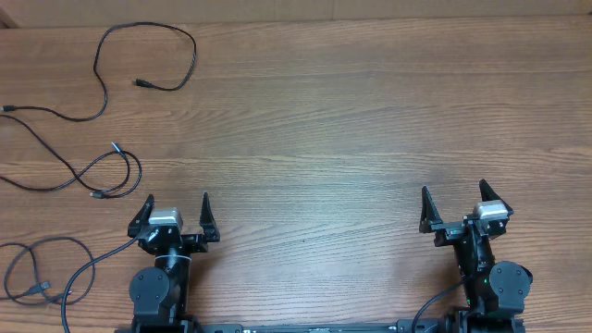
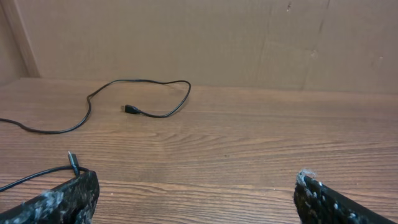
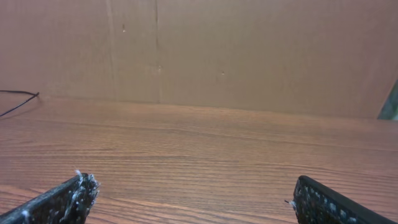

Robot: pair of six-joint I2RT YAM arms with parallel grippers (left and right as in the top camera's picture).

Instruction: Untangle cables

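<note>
Cables (image 1: 139,83) spread loose on the table (image 1: 351,111).
All lie ahead or left of the left gripper (image 1: 177,198); it and the right gripper (image 1: 453,189) gape empty.

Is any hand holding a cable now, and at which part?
Nothing is held. The left hand and right hand are open and empty; the cables lie untouched.

Black arms (image 1: 157,282), black pronged hands (image 1: 177,196), grey wrist blocks (image 1: 164,218)

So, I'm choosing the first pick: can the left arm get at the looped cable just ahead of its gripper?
Probably yes: the left gripper has open, empty jaws, and the looped cable lies on bare table ahead to its left, nothing between.
</note>
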